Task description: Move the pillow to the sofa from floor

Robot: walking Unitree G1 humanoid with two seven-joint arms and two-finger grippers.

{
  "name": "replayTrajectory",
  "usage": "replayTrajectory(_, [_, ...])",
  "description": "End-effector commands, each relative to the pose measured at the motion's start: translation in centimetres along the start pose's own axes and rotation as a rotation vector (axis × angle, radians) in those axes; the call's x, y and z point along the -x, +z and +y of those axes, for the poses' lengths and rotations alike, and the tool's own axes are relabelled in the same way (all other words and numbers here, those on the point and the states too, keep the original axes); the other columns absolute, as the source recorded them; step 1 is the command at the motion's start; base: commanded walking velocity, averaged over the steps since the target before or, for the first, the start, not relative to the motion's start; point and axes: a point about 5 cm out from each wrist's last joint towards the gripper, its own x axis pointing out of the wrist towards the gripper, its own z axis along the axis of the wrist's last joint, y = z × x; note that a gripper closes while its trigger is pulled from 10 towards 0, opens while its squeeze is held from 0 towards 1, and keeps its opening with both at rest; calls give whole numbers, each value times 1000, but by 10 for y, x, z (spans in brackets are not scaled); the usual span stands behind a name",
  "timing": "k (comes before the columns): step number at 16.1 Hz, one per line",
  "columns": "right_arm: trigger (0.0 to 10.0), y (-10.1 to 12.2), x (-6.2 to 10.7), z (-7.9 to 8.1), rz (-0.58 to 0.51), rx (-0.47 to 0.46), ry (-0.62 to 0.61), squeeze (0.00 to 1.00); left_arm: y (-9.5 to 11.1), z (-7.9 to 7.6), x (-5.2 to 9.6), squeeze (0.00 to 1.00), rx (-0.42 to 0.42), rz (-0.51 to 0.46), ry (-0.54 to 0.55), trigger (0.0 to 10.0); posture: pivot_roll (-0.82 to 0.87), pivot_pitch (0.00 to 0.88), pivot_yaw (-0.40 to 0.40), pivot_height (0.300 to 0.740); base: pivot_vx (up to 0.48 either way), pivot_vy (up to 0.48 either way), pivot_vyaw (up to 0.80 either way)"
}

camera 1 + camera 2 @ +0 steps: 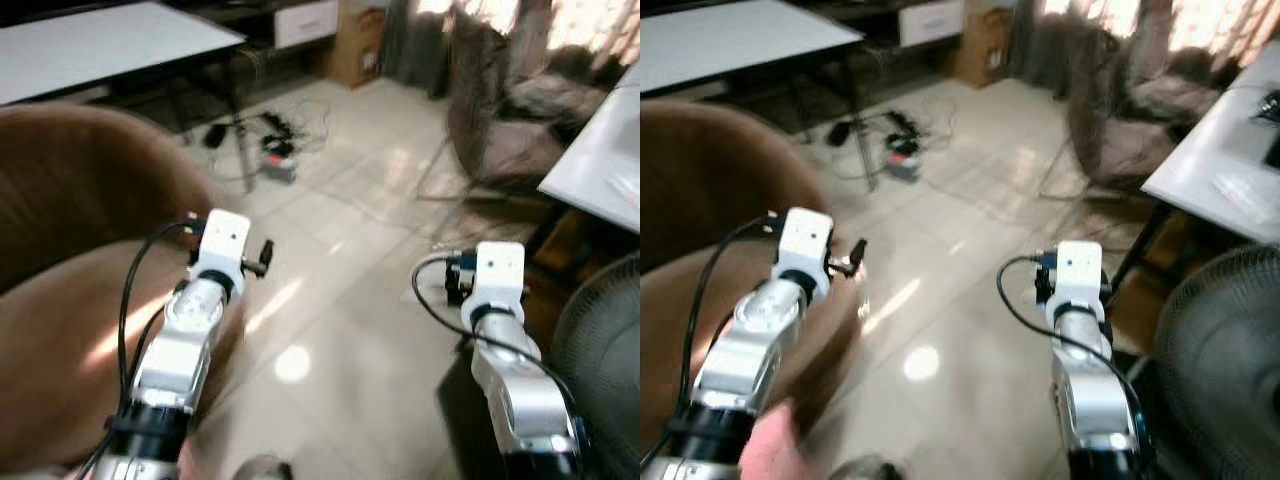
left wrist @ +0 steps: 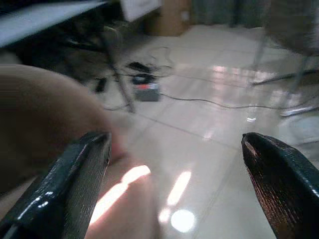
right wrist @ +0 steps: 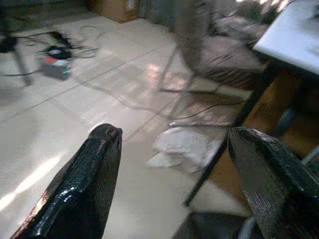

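The brown sofa [image 1: 70,200] fills the left side, with its rounded arm under my left arm [image 1: 190,320]. My left gripper [image 2: 174,139] is open and holds nothing; it hangs over the sofa's edge [image 2: 40,114] and the tiled floor. My right gripper [image 3: 174,132] is also open and holds nothing, above the floor by my right arm [image 1: 500,330]. A white crumpled soft thing [image 3: 182,147] lies on the floor beside a table leg, ahead of the right gripper. The views are blurred.
A white table [image 1: 600,150] and a fan [image 1: 600,340] stand at the right. A chair with a grey cushion [image 1: 520,120] is at the back right. A power strip with cables [image 1: 278,160] lies under another white table [image 1: 100,45]. A cardboard box [image 1: 357,45] stands behind.
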Motion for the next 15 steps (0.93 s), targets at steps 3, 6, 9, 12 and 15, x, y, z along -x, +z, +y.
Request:
replayTrajectory(3, [10000,-1,2,-4,6,-34,2,0,4,-2,-1,0,-23,-22,-8,10000,-41,0,19,740,0,0,0])
replayTrajectory(6, [10000,-3,2,-4,4,-39,4,0,5,-2,-3,0,-45,-15,-17,10000,-42,0,24,740,0,0,0])
replayTrajectory(9, [10000,-4,3,-5,8,-39,10,0,4,-4,-3,0,-41,-22,-35,10000,-43,0,26,740,0,0,0])
replayTrajectory(12, [10000,-4,4,-3,-4,-20,46,0,3,-5,-1,0,-46,-32,-41,10000,-44,0,27,740,0,0,0])
replayTrajectory(15, [10000,-4,7,6,-12,21,125,0,4,-6,0,0,-82,-41,-46,10000,-42,0,27,740,0,0,533])
